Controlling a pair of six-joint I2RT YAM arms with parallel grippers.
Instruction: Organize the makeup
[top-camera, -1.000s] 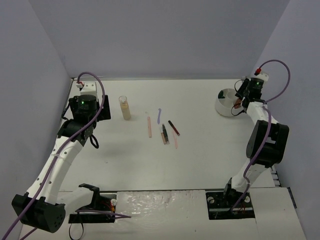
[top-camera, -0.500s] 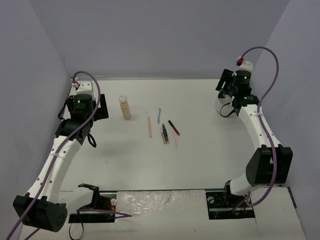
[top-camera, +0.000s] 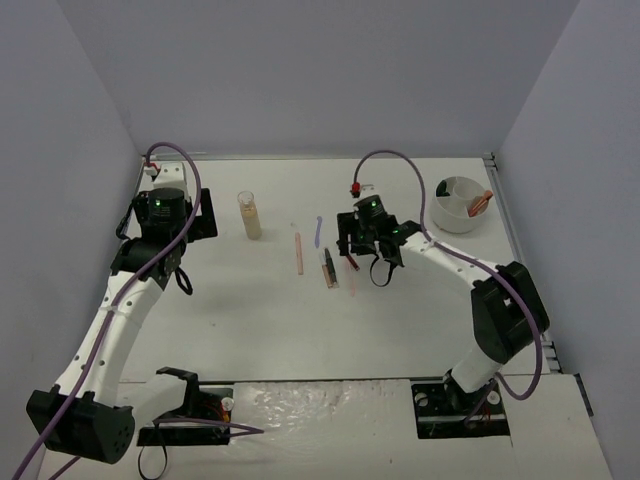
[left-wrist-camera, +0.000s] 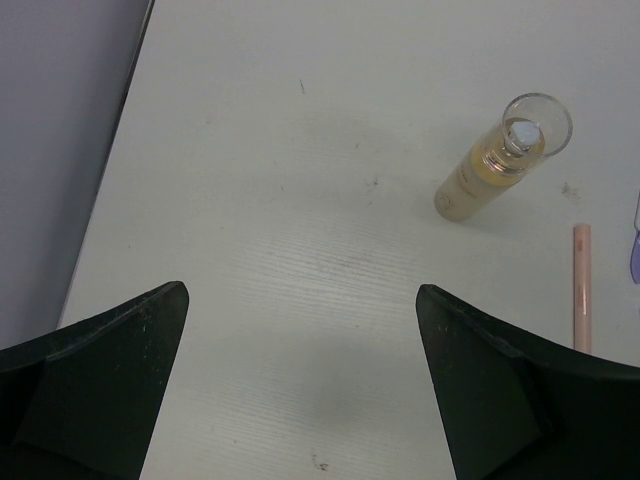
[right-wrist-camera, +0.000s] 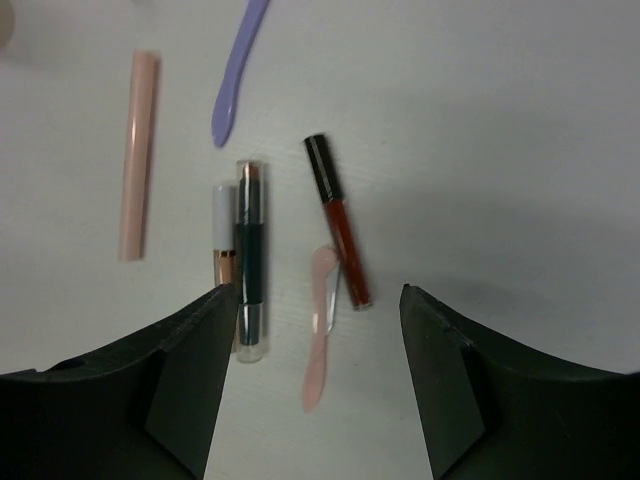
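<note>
- White tabletop (top-camera: 420, 300) — the makeup is laid out across its middle and far-left part.
- Clear bottle of beige liquid (left-wrist-camera: 490, 175): stood upright, ahead of the left gripper (left-wrist-camera: 300, 292), whose jaws are spread wide with nothing held.
- Pale pink stick (right-wrist-camera: 137, 155), lilac spatula (right-wrist-camera: 235, 90), white-capped stick (right-wrist-camera: 223, 225), black stick (right-wrist-camera: 250, 260), pink spatula (right-wrist-camera: 320, 340) and red tube with black cap (right-wrist-camera: 338, 225): laid flat in a loose group.
- Right gripper (right-wrist-camera: 318, 295) — held above that group, jaws parted, nothing grasped.
- White round divided bowl (top-camera: 458, 205): placed far right, well apart from the sticks.
</note>
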